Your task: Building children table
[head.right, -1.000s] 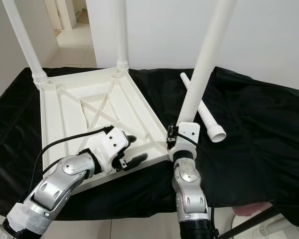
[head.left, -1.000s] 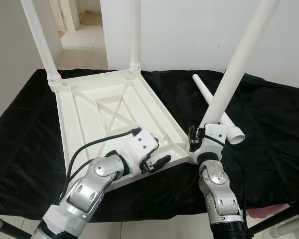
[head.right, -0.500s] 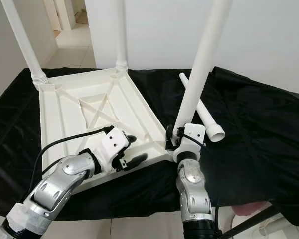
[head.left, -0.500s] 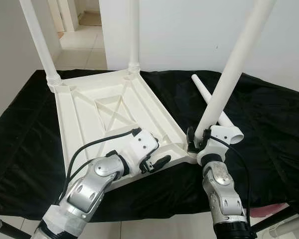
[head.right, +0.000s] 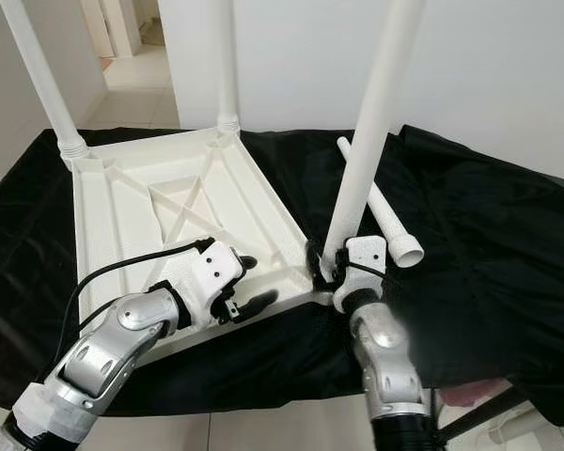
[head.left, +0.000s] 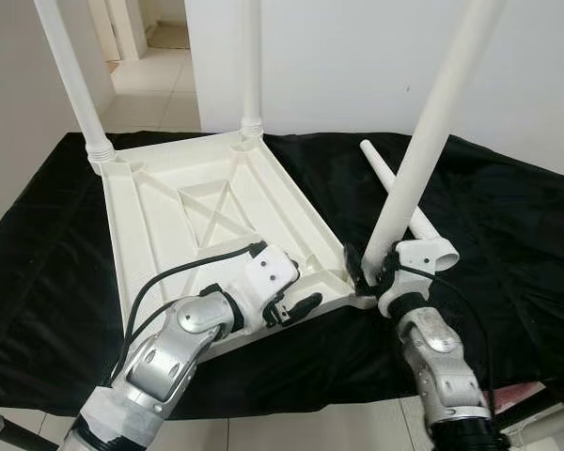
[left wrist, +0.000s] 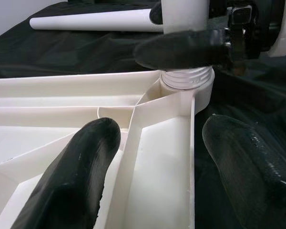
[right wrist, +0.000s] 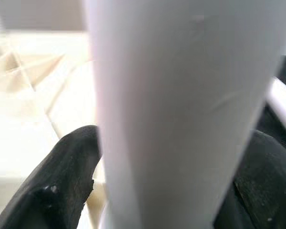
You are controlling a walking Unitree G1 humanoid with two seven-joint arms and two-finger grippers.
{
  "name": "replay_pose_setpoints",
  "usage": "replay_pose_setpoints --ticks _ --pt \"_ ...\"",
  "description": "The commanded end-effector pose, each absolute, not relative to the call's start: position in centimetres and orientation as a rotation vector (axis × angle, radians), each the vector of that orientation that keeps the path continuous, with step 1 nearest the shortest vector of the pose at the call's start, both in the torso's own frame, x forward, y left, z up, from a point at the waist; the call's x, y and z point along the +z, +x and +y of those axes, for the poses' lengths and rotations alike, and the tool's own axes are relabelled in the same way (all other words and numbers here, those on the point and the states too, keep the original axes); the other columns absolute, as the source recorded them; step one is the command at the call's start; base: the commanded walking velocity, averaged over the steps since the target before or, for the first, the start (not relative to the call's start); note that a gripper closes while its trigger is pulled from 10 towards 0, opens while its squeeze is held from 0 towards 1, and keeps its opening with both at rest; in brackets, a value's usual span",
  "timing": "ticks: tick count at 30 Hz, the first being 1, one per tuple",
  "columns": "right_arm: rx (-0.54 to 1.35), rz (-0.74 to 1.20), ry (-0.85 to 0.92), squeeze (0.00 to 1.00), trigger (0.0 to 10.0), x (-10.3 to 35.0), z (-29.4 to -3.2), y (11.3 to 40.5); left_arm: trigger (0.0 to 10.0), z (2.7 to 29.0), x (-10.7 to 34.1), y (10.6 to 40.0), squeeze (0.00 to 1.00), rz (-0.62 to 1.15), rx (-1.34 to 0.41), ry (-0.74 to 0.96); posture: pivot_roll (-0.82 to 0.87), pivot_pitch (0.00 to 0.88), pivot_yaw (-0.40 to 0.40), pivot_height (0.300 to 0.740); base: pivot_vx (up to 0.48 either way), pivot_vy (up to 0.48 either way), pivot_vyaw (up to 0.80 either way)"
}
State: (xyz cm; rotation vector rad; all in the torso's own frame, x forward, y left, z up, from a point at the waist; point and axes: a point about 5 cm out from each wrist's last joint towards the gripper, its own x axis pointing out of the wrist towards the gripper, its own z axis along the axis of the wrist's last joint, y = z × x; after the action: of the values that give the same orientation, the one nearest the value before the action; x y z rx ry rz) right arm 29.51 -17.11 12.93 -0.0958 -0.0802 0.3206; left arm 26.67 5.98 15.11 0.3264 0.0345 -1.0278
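A white plastic tabletop (head.left: 169, 225) lies upside down on the black cloth. Two white legs (head.left: 70, 75) (head.left: 252, 66) stand in its far corners. My right gripper (head.left: 371, 268) is shut on a third leg (head.left: 423, 150), low on its shaft, at the near right corner. That leg leans to the right. Its threaded end (left wrist: 187, 78) sits at the corner socket, and the shaft (right wrist: 176, 109) passes between my right fingers (right wrist: 62, 176). My left gripper (head.left: 296, 296) is open, its fingers (left wrist: 81, 167) astride the tabletop's near rim beside that corner. A fourth leg (head.right: 395, 230) lies loose on the cloth.
The black cloth (head.left: 508, 216) covers the whole work table, with its front edge just below my arms. A white wall (head.left: 357, 56) rises behind, and a doorway (head.left: 141, 38) opens at the far left. Something pink (head.left: 512, 393) lies on the floor, lower right.
The held leg has swung more upright and its lower end has shifted left onto the near right corner. My right forearm has moved right. The left arm has stayed still.
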Motion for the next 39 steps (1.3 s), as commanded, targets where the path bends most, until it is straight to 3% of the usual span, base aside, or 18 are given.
replay_pose_setpoints --ticks 1,5,6,7,8,9,21,22,23,24,32,39 --pt "0.403 -0.083 -0.109 0.0 10.0 12.9 -16.9 29.9 10.0 5.9 15.0 26.5 0.0 0.045 -1.061 0.343 -0.03 0.0 -0.005 0.74 0.0 0.0 0.0" --pt "0.448 -0.076 -0.136 0.0 10.0 12.8 -17.0 30.3 10.0 5.9 15.1 26.6 0.0 0.044 -1.062 0.345 -0.03 0.0 0.001 0.74 0.0 0.0 0.0" --pt "0.471 -0.067 -0.149 0.0 8.7 12.8 -17.1 30.4 10.0 5.9 15.1 26.6 0.0 0.044 -1.063 0.346 -0.03 0.0 0.003 0.74 0.0 0.0 0.0" --pt "0.471 -0.067 -0.149 0.0 8.7 12.8 -17.1 30.4 10.0 5.9 15.1 26.6 0.0 0.044 -1.063 0.346 -0.03 0.0 0.003 0.74 0.0 0.0 0.0" --pt "0.502 -0.051 -0.171 0.0 3.8 12.6 -17.2 30.6 10.0 5.9 15.1 26.6 0.0 0.045 -1.062 0.347 -0.03 0.0 0.003 0.74 0.0 0.0 0.0" --pt "0.525 -0.04 -0.185 0.0 0.0 12.5 -17.3 30.8 10.0 6.0 15.1 26.6 0.0 0.046 -1.062 0.348 -0.03 0.0 0.003 0.74 0.0 0.0 0.0" --pt "0.565 -0.007 -0.182 0.0 0.0 11.9 -18.3 31.0 10.0 6.0 15.2 26.7 0.0 0.043 -1.051 0.349 -0.02 0.0 -0.007 0.74 0.0 0.0 0.0" --pt "0.557 -0.008 -0.175 0.0 8.5 11.9 -18.2 30.9 10.0 6.1 15.2 26.7 0.0 0.043 -1.05 0.35 -0.02 0.0 -0.006 0.74 0.0 0.0 0.0" --pt "0.557 -0.008 -0.175 0.0 8.5 11.9 -18.2 30.9 10.0 6.1 15.2 26.7 0.0 0.043 -1.05 0.35 -0.02 0.0 -0.006 0.74 0.0 0.0 0.0" --pt "0.551 -0.013 -0.162 0.0 10.0 11.9 -18.1 30.9 10.0 6.1 15.2 26.8 0.0 0.043 -1.049 0.351 -0.02 0.0 -0.006 0.74 0.0 0.0 0.0" --pt "0.451 -0.029 -0.117 0.0 10.0 12.0 -17.3 30.8 10.0 6.1 15.3 26.8 0.0 0.041 -1.051 0.353 -0.02 0.0 -0.005 0.74 0.0 0.0 0.0" --pt "0.215 -0.011 -0.076 0.0 10.0 11.7 -17.1 30.8 10.0 6.1 15.2 26.8 0.0 0.044 -1.051 0.355 -0.02 0.0 -0.003 0.74 0.0 0.0 0.0"
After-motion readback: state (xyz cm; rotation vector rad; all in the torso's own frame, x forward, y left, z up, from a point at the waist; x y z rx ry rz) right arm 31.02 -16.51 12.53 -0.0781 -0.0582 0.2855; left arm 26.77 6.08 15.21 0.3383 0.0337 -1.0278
